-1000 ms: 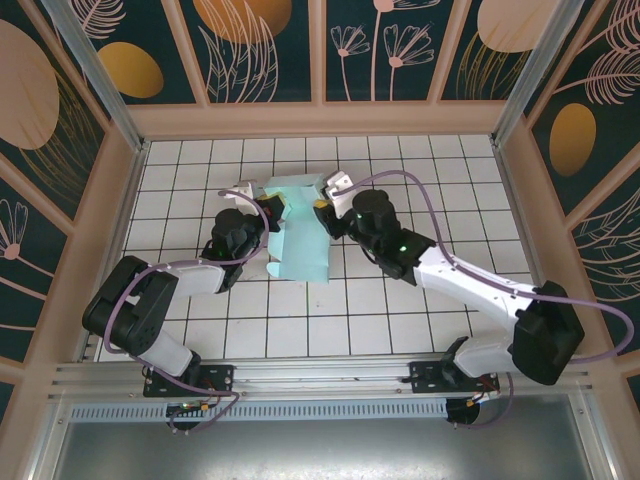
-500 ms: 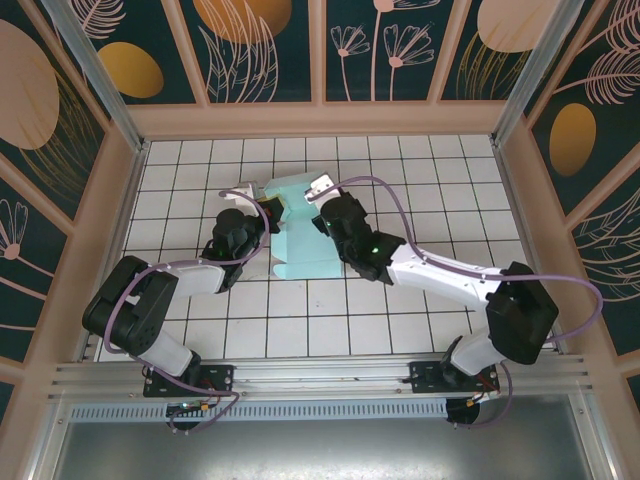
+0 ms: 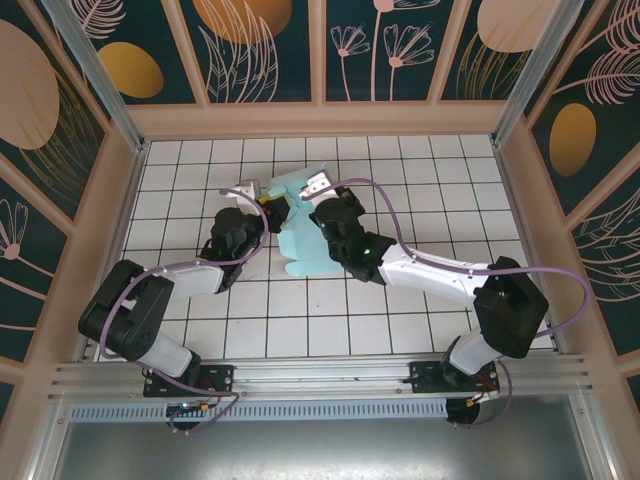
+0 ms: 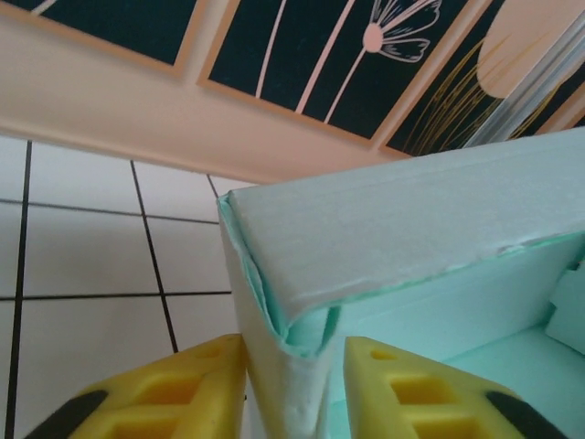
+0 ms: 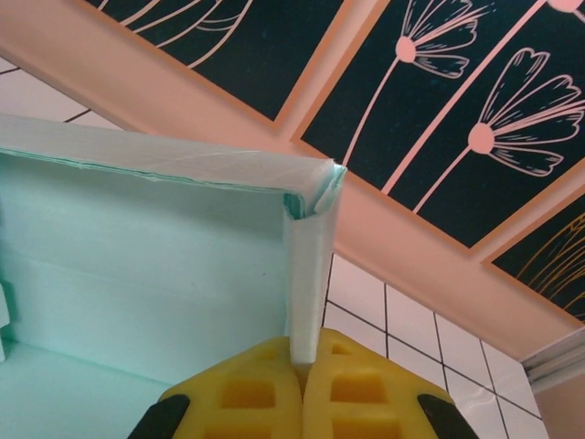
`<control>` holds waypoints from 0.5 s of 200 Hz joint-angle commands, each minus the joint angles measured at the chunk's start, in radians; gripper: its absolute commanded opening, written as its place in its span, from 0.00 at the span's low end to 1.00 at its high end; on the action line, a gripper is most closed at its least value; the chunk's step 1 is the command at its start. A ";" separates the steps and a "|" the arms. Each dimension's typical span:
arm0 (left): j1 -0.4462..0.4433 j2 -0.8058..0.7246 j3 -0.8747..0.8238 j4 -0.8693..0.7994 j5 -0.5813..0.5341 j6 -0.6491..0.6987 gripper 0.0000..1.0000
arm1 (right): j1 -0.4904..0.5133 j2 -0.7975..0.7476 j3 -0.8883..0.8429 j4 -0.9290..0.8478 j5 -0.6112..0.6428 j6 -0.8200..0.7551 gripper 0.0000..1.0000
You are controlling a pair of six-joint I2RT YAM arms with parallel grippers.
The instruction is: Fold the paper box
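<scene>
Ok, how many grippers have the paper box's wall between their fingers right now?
2. The left gripper straddles a corner wall of the paper box, jaws slightly apart. The right gripper is pinched shut on the wall beside another corner.

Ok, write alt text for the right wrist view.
The right gripper is shut on an upright wall of the pale mint paper box, just below a folded corner. Behind are white floor tiles and a dark floral wall panel.
</scene>
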 commanded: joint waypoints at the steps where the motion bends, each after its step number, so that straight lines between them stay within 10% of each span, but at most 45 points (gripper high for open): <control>1: -0.015 -0.085 0.002 0.069 0.052 0.013 0.47 | -0.023 0.020 -0.005 0.027 0.001 -0.026 0.00; 69: -0.005 -0.250 -0.052 -0.031 -0.075 0.048 0.74 | -0.164 -0.083 -0.070 -0.012 -0.187 0.193 0.00; 100: 0.056 -0.271 -0.099 -0.045 -0.130 -0.037 0.83 | -0.312 -0.225 -0.171 0.019 -0.588 0.397 0.00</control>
